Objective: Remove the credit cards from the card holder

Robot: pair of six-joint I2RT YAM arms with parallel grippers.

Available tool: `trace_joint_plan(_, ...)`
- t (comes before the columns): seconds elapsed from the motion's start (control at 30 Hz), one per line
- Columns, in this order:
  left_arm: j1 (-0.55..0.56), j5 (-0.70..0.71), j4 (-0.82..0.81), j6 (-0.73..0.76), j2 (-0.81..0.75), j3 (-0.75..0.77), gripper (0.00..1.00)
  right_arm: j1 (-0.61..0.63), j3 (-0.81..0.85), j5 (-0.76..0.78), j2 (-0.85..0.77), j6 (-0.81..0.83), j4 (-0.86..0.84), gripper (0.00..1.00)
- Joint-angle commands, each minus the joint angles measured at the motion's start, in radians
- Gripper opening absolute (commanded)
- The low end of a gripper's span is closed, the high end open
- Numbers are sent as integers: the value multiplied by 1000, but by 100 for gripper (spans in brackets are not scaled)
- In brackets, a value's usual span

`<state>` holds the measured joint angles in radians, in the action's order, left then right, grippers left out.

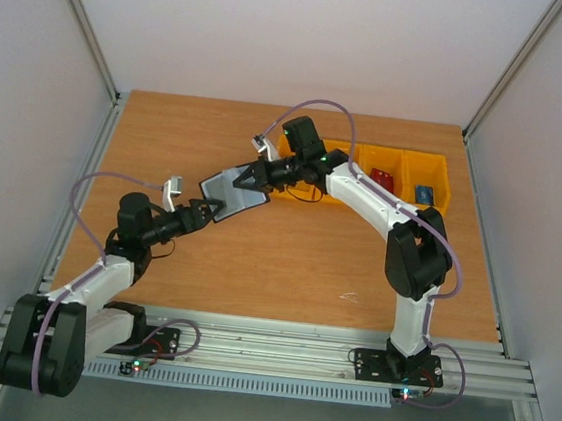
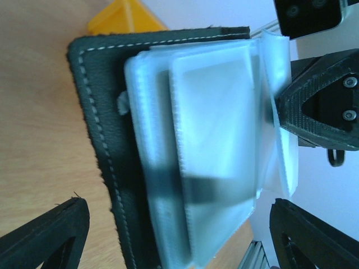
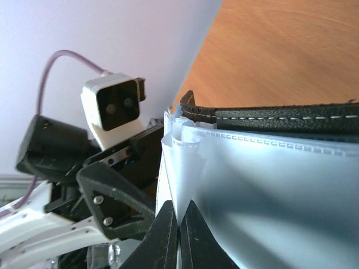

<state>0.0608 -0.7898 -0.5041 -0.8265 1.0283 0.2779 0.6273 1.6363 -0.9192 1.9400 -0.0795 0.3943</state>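
The card holder (image 1: 234, 194) is a black wallet held open in the air above mid-table, its stitched black cover (image 2: 104, 145) under frosted clear plastic sleeves (image 2: 213, 134). My right gripper (image 3: 179, 223) is shut on the folded edge of one sleeve (image 3: 188, 168), pinching it thin; it reaches in from the far side (image 1: 257, 175). My left gripper (image 2: 179, 241) is open, with its fingers (image 2: 50, 235) straddling the holder's near end without touching it (image 1: 205, 210). A red credit card (image 1: 382, 180) and a blue one (image 1: 424, 193) lie in the yellow bins. Whether any card is inside the sleeves I cannot tell.
A row of yellow bins (image 1: 367, 157) stands at the back right of the wooden table (image 1: 286, 261); one bin corner (image 2: 126, 17) shows just beyond the holder. White walls close in the left, right and back. Both arms' cables loop above the table.
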Motion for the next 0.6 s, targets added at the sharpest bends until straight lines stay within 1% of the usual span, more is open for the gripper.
trace_joint_plan(0.0,-25,-82,-134,-68,-72,52,88,-10,52,-145,-83,6,-62,1)
trace_joint_plan(0.17,-25,-124,-163,-116,-139,111,86,-10,109,-238,-122,41,-46,1)
trace_joint_plan(0.4,-24,-135,-184,-133,-174,168,79,-2,145,-306,-162,29,-74,1)
trace_joint_plan(0.5,-24,-135,-193,-127,-178,190,76,11,162,-319,-169,38,-61,1)
trace_joint_plan(0.57,-21,-148,-211,-131,-185,219,71,18,168,-318,-171,52,-45,1)
